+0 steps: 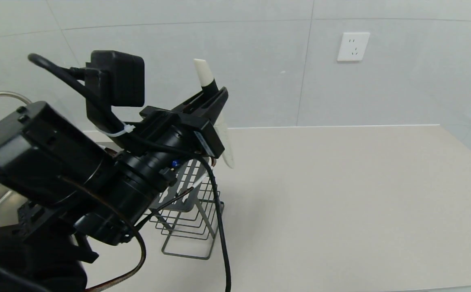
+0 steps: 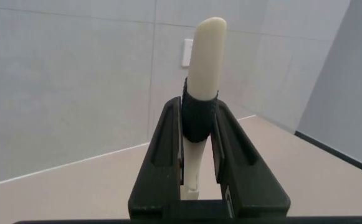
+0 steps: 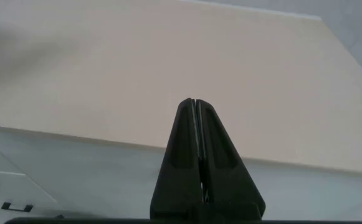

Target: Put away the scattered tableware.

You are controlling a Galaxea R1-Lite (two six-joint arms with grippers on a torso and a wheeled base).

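**Item 1.** Cream-handled utensil with a black collar and a pale flat blade (image 1: pixel 203 73). It is clamped at the collar by the left gripper (image 1: pixel 211 97) and carried in the air above the beige countertop (image 1: pixel 340 194). The long axis is near upright and slightly tilted, with the handle end up and the blade end hanging below the fingers.

**Item 2.** Grey wire rack with a slotted holder (image 1: pixel 186 239), standing on the countertop. It sits directly below the left gripper and a little nearer the robot. The blade tip appears to hang just past the rack's far upper edge.

**Item 3.** Right gripper (image 3: pixel 196 109), fingers pressed together on nothing, over the countertop's near edge.

**Judgement.** The left arm is nearer the rack. The coming move probably calls for a short pull back and a straight lowering, blade first, into the rack.

**Item 4.** White wall socket (image 1: pixel 353 46), on the tiled wall behind.
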